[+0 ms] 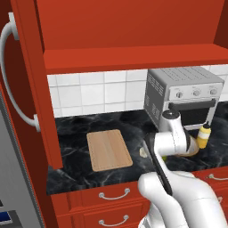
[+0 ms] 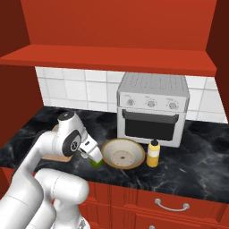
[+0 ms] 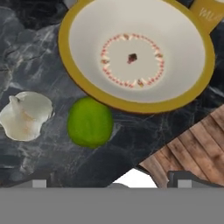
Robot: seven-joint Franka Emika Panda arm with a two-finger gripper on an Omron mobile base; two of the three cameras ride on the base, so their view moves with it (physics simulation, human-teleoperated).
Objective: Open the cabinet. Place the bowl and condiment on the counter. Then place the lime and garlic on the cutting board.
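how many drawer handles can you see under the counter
5. Left base view: two stacked below the cutting board, at and, and one right of the arm. Right base view: two at and. The arm may hide others.

The arm hides most of the bowl [image 1: 192, 150] in the left base view.

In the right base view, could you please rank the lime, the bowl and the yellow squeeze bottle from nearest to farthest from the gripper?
1. Small round green lime, directly under the open gripper.
2. Wide cream bowl with tan rim, just right of it.
3. Small yellow-orange squeeze bottle, beyond the bowl.
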